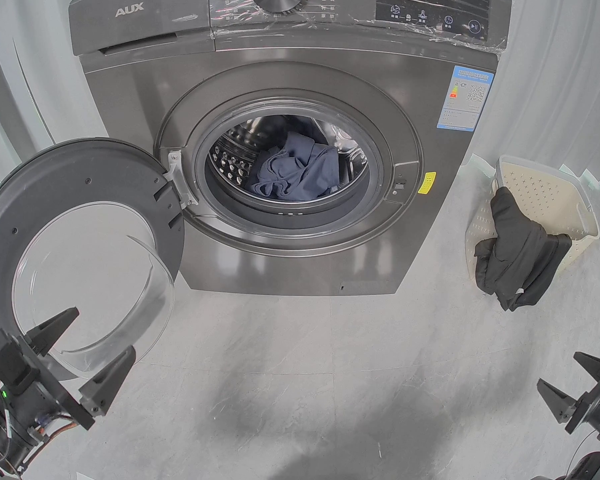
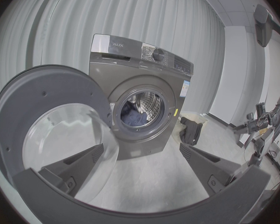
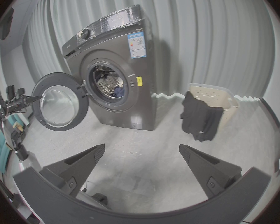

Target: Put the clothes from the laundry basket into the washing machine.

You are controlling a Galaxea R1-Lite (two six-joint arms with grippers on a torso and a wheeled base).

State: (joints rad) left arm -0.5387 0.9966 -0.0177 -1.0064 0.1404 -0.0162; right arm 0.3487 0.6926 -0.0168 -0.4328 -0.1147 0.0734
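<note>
The grey washing machine (image 1: 287, 75) stands ahead with its round door (image 1: 80, 248) swung open to the left. A blue garment (image 1: 300, 171) lies inside the drum. To the right of the machine a cream laundry basket (image 1: 547, 195) holds a black garment (image 1: 520, 255) draped over its front rim. My left gripper (image 1: 100, 348) is open and holds nothing, low at the left, in front of the open door. My right gripper (image 1: 573, 385) is open and holds nothing, low at the right, short of the basket. The right wrist view shows the basket (image 3: 213, 94) and black garment (image 3: 200, 119).
Bare grey floor (image 1: 327, 368) lies between my grippers and the machine. White curtains (image 1: 560, 68) hang behind the machine and basket. The open door's glass bowl (image 1: 93, 288) bulges toward my left gripper. My own right arm is off to the right.
</note>
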